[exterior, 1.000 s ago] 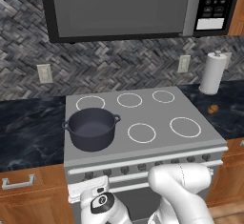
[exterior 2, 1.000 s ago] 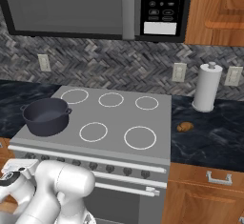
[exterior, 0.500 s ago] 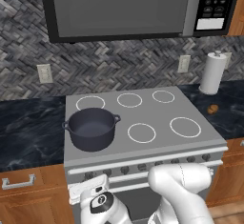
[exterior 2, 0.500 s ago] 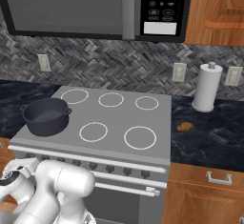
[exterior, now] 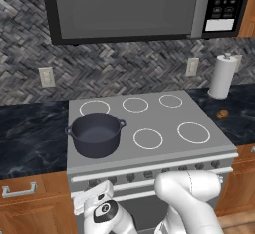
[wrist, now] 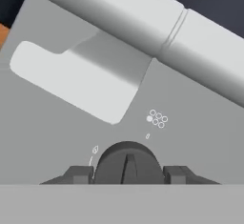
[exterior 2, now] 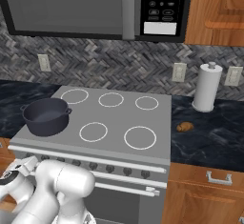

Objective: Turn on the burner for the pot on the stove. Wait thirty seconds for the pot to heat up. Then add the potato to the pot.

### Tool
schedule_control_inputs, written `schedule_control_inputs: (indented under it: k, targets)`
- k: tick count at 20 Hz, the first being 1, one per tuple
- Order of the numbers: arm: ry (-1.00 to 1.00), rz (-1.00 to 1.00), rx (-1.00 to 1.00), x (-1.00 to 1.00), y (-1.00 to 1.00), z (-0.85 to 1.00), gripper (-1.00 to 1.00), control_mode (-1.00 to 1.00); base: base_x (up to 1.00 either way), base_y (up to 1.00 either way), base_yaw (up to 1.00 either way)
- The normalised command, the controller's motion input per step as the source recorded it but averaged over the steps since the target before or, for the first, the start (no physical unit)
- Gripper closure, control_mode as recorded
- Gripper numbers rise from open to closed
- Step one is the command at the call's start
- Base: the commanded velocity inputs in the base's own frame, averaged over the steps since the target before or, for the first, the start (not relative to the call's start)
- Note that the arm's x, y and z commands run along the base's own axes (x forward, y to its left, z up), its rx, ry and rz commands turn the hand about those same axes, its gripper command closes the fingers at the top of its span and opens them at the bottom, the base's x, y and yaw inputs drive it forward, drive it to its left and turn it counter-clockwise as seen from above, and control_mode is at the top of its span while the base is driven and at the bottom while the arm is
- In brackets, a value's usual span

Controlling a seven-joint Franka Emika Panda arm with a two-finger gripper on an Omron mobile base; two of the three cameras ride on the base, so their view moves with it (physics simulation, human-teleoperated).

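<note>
Over the last second the white arm's hand has turned and tilted at the front of the grey steel stove (exterior: 149,123), and pot, potato and towel roll lie where they lay before. In the hand view the gripper (wrist: 127,174) sits with its two dark finger tips on either side of a round dark knob (wrist: 127,163), the jaws pinching it against the grey control panel, beneath the pale bar handle (wrist: 143,25) of the oven door.

The flat stove top carries five white burner rings. The squat dark grey pot (exterior: 95,134) with two small loop handles stands on the front left ring, upright. The small orange-brown potato (exterior 2: 185,127) lies on the dark marbled worktop (exterior 2: 209,132) just right of the stove, well apart from the pot.

Behind runs a grey herringbone-tiled wall with white outlets (exterior: 47,76). A microwave (exterior: 134,6) with a dark door and a keypad hangs above the range. A tall white paper towel roll (exterior 2: 207,87) stands upright at the back of the worktop, behind the potato. Wooden cabinets with metal pulls (exterior 2: 219,178) flank the stove below, and a wooden wall cupboard (exterior 2: 217,8) hangs to the right of the microwave.
</note>
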Motion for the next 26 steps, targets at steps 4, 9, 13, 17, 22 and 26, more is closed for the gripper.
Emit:
schedule_control_inputs:
  k: [4,9,13,17,22,26]
  targets:
    - [0.01,0.00,-0.13,0.00,0.00,-0.05,1.00,-1.00,0.00,0.00,0.00]
    - [0.02,0.00,-0.14,0.00,0.00,-0.06,1.00,-1.00,0.00,0.00,0.00]
    - [0.03,-0.01,-0.15,0.00,-0.02,-0.11,1.00,-1.00,0.00,0.00,0.00]
    - [0.04,-0.02,-0.16,0.00,-0.04,-0.09,1.00,-1.00,0.00,0.00,0.00]
    - [0.04,-0.02,-0.17,0.00,-0.02,-0.06,1.00,-1.00,0.00,0.00,0.00]
    - [0.04,-0.02,-0.18,0.00,-0.03,-0.10,1.00,-1.00,0.00,0.00,0.00]
